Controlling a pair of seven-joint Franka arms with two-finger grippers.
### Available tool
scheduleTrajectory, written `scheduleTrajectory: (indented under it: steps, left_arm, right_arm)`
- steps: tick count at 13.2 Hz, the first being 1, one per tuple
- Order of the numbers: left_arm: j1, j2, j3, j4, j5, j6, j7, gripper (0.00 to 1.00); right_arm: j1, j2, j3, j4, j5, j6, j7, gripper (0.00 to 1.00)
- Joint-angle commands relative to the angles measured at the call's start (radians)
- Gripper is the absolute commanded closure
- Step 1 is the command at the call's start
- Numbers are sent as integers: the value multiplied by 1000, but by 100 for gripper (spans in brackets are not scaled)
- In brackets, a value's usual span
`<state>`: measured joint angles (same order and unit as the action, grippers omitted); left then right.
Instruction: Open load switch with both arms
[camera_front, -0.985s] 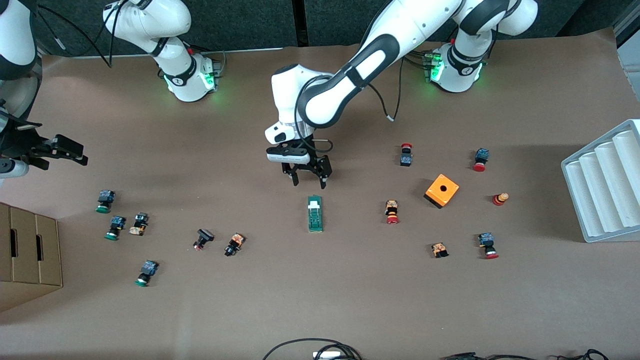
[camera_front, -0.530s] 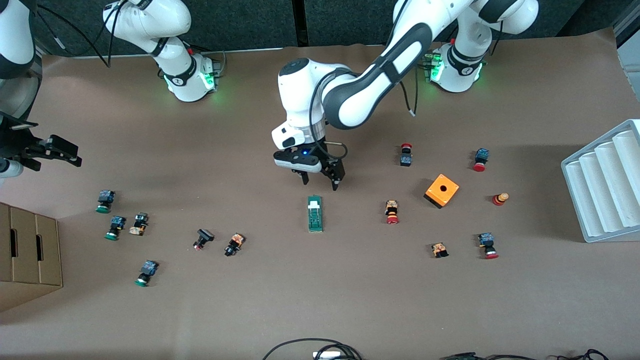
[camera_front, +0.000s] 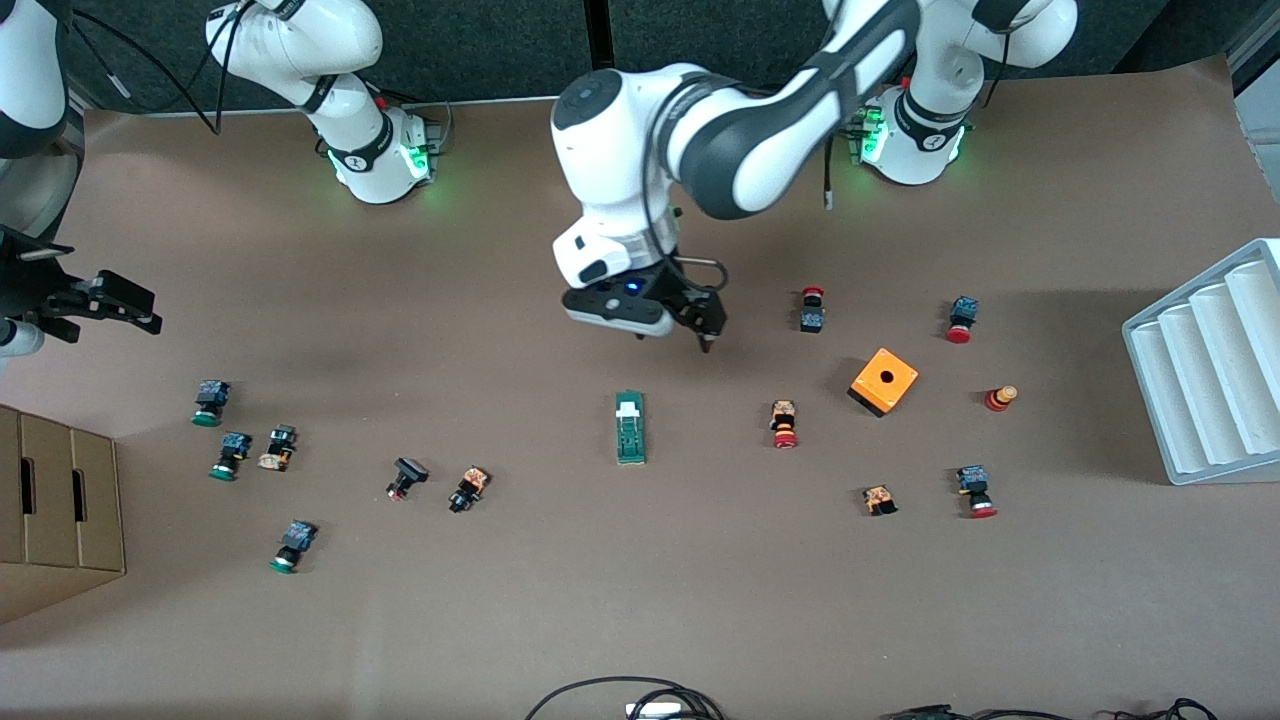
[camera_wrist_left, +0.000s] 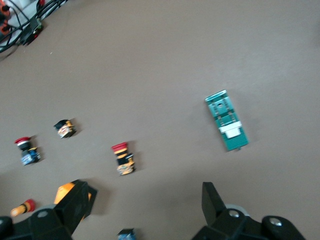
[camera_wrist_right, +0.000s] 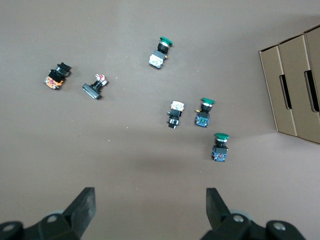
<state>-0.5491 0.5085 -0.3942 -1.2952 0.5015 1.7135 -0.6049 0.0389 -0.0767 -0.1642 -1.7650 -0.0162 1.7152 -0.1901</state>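
Load switch (camera_front: 630, 427) lies flat, untouched. Left gripper (camera_front: 672, 335) hovers high above it toward the bases, jaws spread, holding nothing; right gripper (camera_front: 110, 300) waits well off toward its own table end, also spread. Risk: a one-sided pinch would likely skid the slim block across the paper.

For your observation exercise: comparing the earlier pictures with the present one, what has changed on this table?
The left gripper, open and empty, drew up and away from the load switch, swinging toward the left arm's end of the table. The right gripper, also open, shifted slightly near the table's edge. The load switch, push buttons and orange cube stayed put.
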Motion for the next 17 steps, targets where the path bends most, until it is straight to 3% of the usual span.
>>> scheduleTrajectory:
  steps: [1, 8, 17]
  left_arm:
    - [78, -47, -6, 43, -105, -83, 112, 0]
    - [309, -156, -5, 79, -297, -282, 287, 0]
    - [618, -218, -2, 76, -423, -333, 486, 0]
  right_arm:
    - [-7, 23, -5, 36, -4, -19, -15, 0]
    - [-7, 25, -8, 36, -5, -13, -14, 0]
    - [-2, 25, -8, 36, -2, -22, -9, 0]
